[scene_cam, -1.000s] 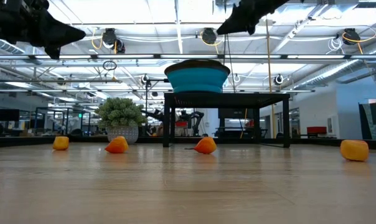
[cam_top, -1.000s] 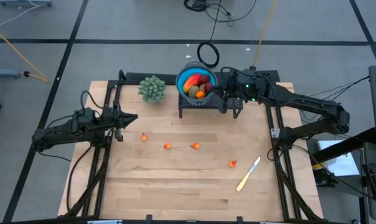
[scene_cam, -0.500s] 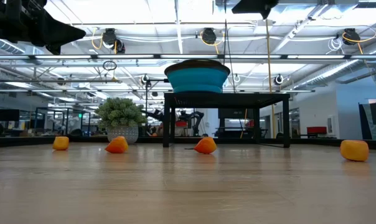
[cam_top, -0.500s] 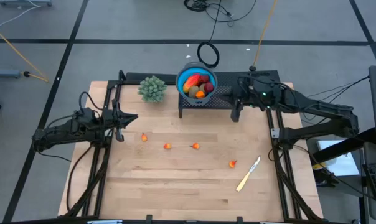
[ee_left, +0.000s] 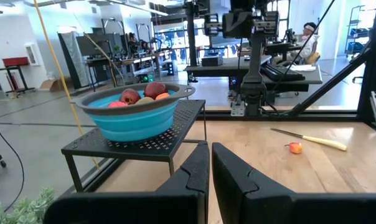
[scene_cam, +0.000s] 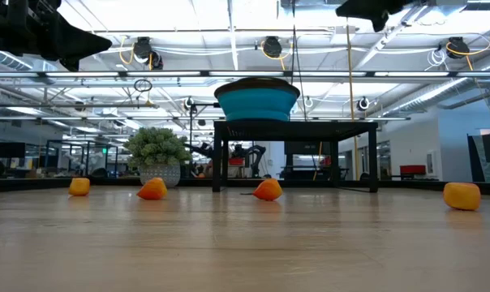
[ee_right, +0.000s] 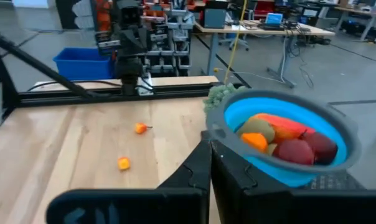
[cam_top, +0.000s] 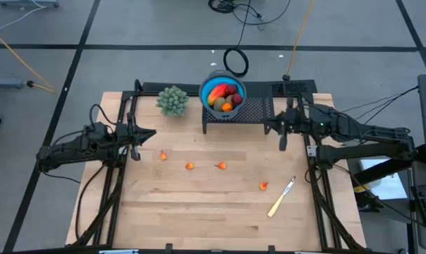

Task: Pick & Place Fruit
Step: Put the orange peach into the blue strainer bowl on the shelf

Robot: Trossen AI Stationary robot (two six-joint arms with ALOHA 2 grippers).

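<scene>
Starting at my left, I see the left gripper [cam_top: 137, 143] pinched shut and empty above the table's left side, the green bushy plant [cam_top: 173, 100] beyond it and four tiny orange fruit bits [cam_top: 190, 166] strewn across the pale wooden tabletop [cam_top: 199, 208]. Farther right, the blue round bowl [cam_top: 222, 92] of red, orange and olive fruit [cam_top: 224, 97] sits on the black perforated metal stand [cam_top: 254, 111]. My right gripper [cam_top: 283, 142] hangs closed and empty just right of that stand, with the pale yellowish knife [cam_top: 281, 197] lying nearer the front; open workshop stretches behind.
</scene>
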